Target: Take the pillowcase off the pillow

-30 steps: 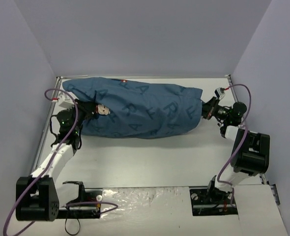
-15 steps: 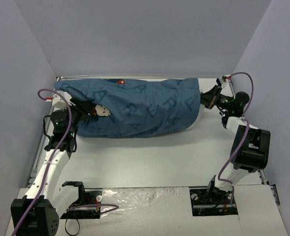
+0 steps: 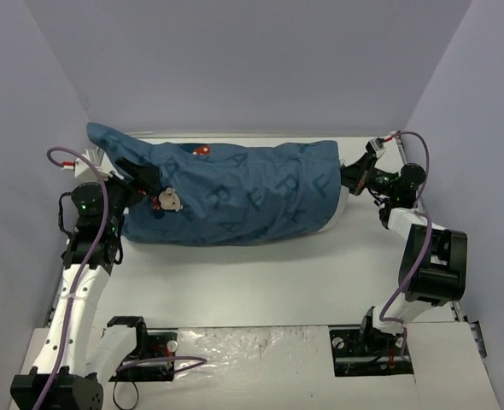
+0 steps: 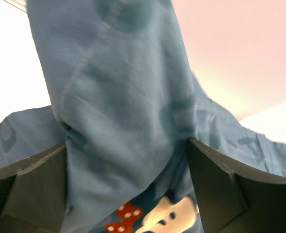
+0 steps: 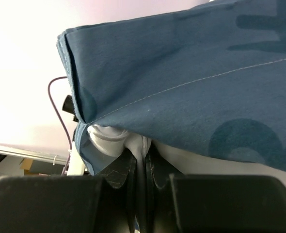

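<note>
Across the upper middle of the overhead frame, lying lengthwise on the table point(image 3: 260, 282): pillowcase point(image 3: 235, 192), bulging over the pillow point(image 5: 108, 138), white showing only at the right end. At left end, left end effector point(image 4: 127, 184) spread wide, fold of pillowcase hanging between both fingers. At right end, right end effector point(image 5: 144, 170) pressed together, pinching white pillow corner just under the pillowcase hem.

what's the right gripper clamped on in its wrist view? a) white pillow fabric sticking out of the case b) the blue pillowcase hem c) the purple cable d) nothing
A: in the right wrist view the right gripper is shut on a bunch of the white pillow at the case's open end, while the pillowcase edge lies loose above it.
</note>
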